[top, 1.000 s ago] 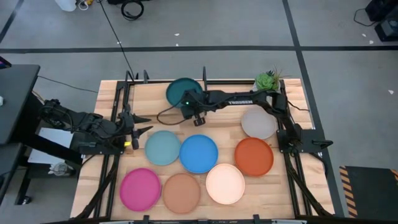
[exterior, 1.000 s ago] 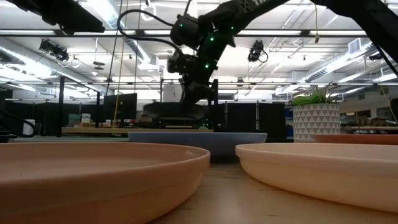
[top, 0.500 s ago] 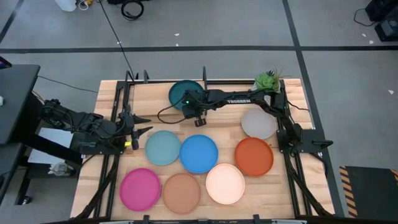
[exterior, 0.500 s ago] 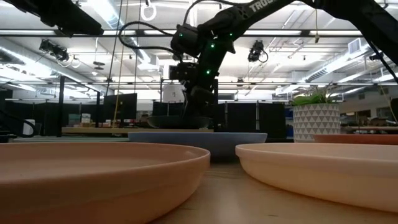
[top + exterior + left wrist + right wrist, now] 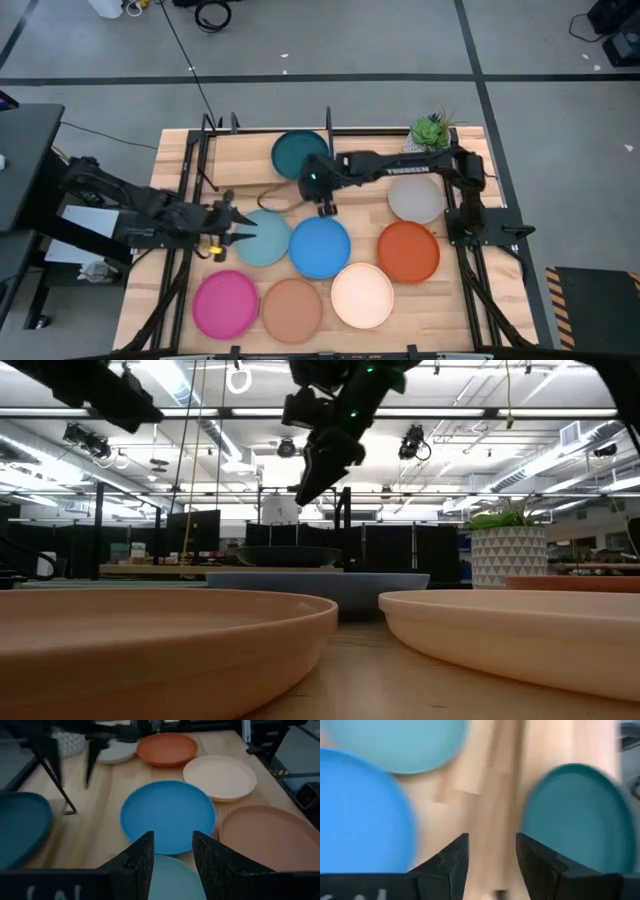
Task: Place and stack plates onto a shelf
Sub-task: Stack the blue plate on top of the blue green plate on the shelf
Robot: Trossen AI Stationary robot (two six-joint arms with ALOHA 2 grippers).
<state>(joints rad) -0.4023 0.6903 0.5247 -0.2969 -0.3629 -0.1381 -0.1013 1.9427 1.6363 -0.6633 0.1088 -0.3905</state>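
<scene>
The dark teal plate (image 5: 298,152) lies flat on the shelf (image 5: 240,150) at the table's far side, and no gripper is on it. My right gripper (image 5: 325,205) hangs open above bare wood between that plate (image 5: 570,815) and the bright blue plate (image 5: 360,815). In the low view it (image 5: 310,485) is well above the teal plate (image 5: 288,556). My left gripper (image 5: 235,222) stands open over the left rim of the pale blue-green plate (image 5: 265,240), whose edge (image 5: 170,880) shows between its fingers. It does not touch the plate.
On the tabletop lie the bright blue (image 5: 320,246), orange-red (image 5: 408,251), grey (image 5: 415,198), cream (image 5: 362,295), tan (image 5: 292,309) and magenta (image 5: 226,304) plates. A potted plant (image 5: 430,130) stands at the far right. The shelf's black uprights (image 5: 328,120) rise beside the teal plate.
My right gripper has opened and let go of the dark teal plate, which has settled flat on the shelf. The gripper has then risen and drawn back toward the near edge. My left gripper has gone toward the table's near edge, up to the pale blue-green plate.
</scene>
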